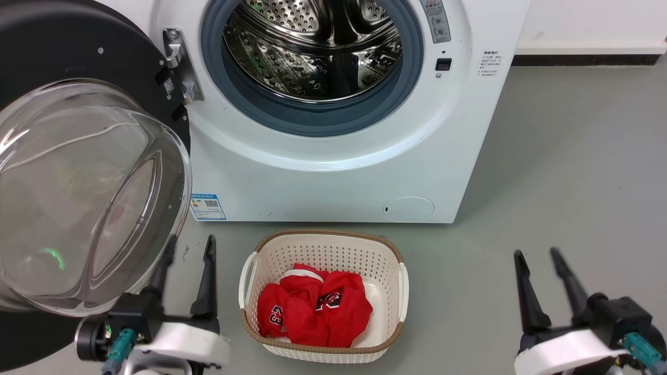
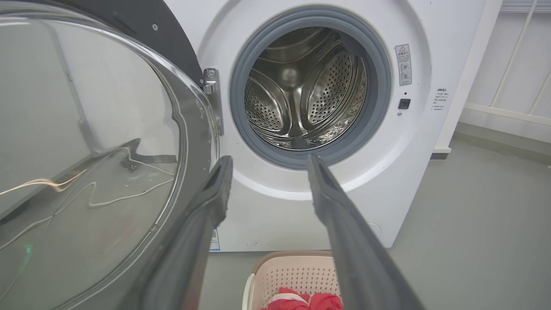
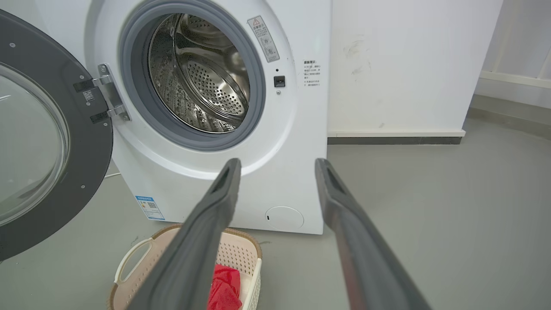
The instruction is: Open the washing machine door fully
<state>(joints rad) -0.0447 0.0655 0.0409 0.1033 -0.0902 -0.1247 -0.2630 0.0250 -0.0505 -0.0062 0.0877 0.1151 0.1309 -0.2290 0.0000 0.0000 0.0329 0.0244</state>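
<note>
The washing machine door [image 1: 88,172] hangs swung wide at far left, its glass bowl bulging outward. Near its lower edge the left claw [image 1: 191,240] is spread apart, empty. A basket [image 1: 323,234] (red cloth [image 1: 312,307] inside) sits before the drum [image 1: 312,47]. The right claw [image 1: 536,252] is spread apart, empty.

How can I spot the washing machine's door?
Find the big white washing machine. Hinged to its left side hangs the washing machine door, swung open. It is a black ring around a clear glass bowl, unlike the grey-rimmed steel drum mouth beside it.
</note>
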